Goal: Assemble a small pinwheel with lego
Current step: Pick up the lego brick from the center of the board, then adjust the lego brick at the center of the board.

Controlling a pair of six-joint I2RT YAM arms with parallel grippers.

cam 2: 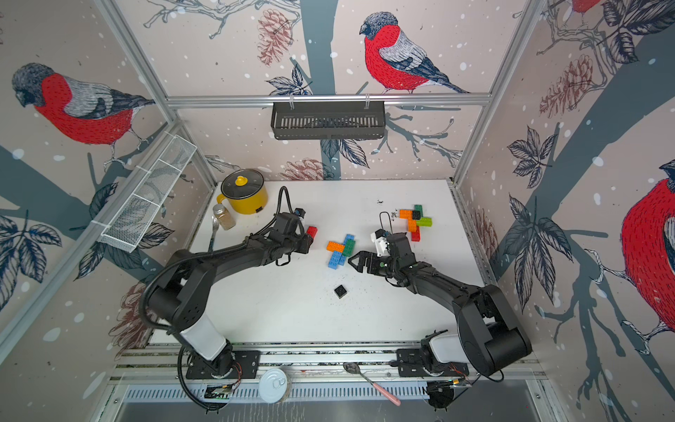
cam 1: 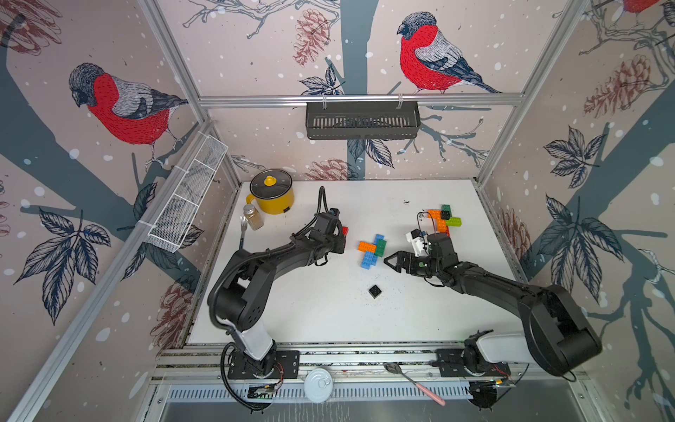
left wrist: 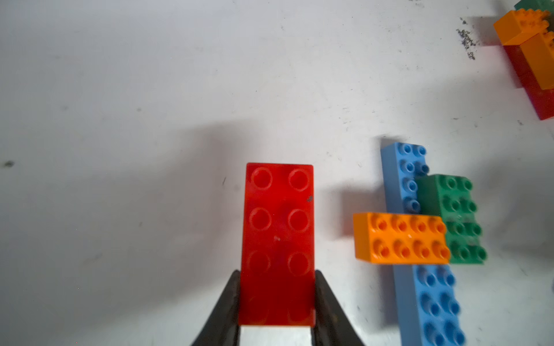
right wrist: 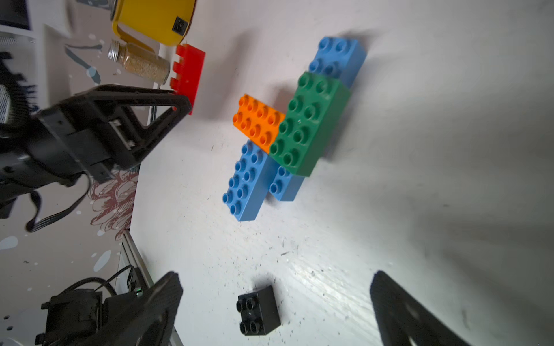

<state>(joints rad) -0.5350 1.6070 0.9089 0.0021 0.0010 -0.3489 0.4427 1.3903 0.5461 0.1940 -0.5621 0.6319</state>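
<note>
Work is about halfway, by my reading. On the left, the left pincer (left wrist: 277, 272) is clamped on the long sides of a red brick (left wrist: 278, 227) near one end, and the brick's shadow suggests it hangs clear of the worktop (cam 1: 310, 314), left of the middle build and well apart from it. That half-built pinwheel (cam 1: 372, 250) sits mid-worktop: an orange brick (right wrist: 257, 121) and a dark green brick (right wrist: 308, 122) are pressed side by side onto blue bricks (right wrist: 245, 182) beneath. Probably the red brick is the next blade to go on. A small black square brick (cam 1: 374, 291), likely the hub, lies loose just nearer than the build, with nothing touching it. The right pincer (right wrist: 274, 280) hovers with its jaws spread wide and empty, just right of the build. At the far right stands a finished pinwheel (cam 1: 443, 219) in orange, dark green, lime and red with a black square at its centre. For containers, from the left: the white wire basket (cam 1: 186, 197) on the left wall shows nothing inside; the capped spice jar (cam 1: 253, 216) holds tan granules; the yellow pot (cam 1: 272, 199) has its lid on, so its contents cannot be told; the black rack (cam 1: 361, 120) on the far wall shows nothing through its slats.
</note>
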